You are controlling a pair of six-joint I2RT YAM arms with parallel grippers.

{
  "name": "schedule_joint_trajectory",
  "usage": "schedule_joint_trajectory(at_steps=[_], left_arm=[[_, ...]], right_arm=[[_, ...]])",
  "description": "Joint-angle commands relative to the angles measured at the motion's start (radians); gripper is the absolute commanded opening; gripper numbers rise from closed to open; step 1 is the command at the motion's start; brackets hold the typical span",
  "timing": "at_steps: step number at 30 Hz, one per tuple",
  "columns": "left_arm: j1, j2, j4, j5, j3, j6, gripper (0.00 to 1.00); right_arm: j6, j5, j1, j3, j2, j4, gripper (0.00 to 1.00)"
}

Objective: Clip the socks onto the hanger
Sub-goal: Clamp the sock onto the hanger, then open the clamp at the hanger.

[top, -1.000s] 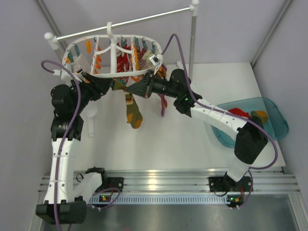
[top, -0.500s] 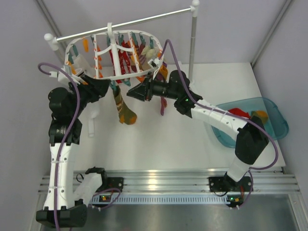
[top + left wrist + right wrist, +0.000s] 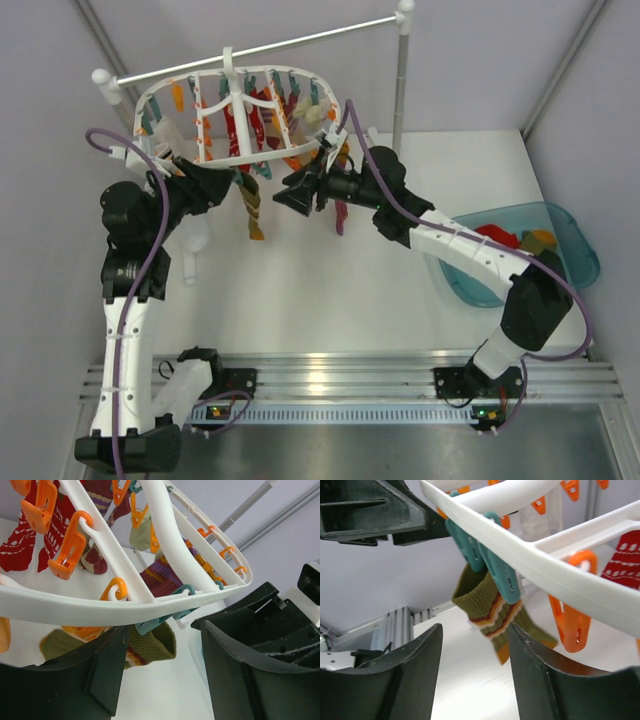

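The white table (image 3: 330,300) carries a rod-and-pole stand (image 3: 300,42), from which the white oval hanger (image 3: 233,110) hangs tilted, its orange and teal clips along the bars. A teal bin (image 3: 575,250) with more socks sits at the table's right side. Both arms reach to the hanger's near rim. The left gripper (image 3: 228,180) has its jaws spread wide just below the rim (image 3: 100,612), holding nothing. The right gripper (image 3: 290,197) faces it from the other side, jaws also wide apart and empty. Between them the zigzag-striped sock (image 3: 250,205) dangles by its olive cuff from a teal clip (image 3: 492,562) on the rim, toe down above the table.
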Motion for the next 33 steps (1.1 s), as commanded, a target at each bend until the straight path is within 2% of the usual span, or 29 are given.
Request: schedule_joint_trajectory(at_steps=[1, 11, 15, 22, 30, 33], left_arm=[[0.006, -0.002, 0.028, 0.054, 0.042, 0.023, 0.64], [0.006, 0.007, 0.034, 0.089, 0.047, 0.028, 0.63], [0.008, 0.016, 0.035, 0.106, 0.045, 0.033, 0.63], [0.008, 0.01, 0.055, 0.151, 0.028, 0.019, 0.63], [0.009, -0.007, 0.106, 0.246, 0.01, -0.024, 0.63], [0.008, -0.011, 0.129, 0.269, 0.004, -0.041, 0.62]], right_arm=[[-0.111, 0.036, -0.026, 0.015, -0.025, 0.05, 0.55], [-0.14, 0.022, -0.028, 0.097, 0.072, 0.105, 0.56], [-0.118, 0.008, -0.026, 0.106, 0.098, 0.142, 0.59], [-0.096, 0.027, -0.025, 0.12, 0.124, 0.2, 0.58], [-0.096, 0.062, -0.013, 0.094, 0.127, 0.32, 0.53], [-0.113, 0.062, -0.011, 0.082, 0.132, 0.33, 0.44]])
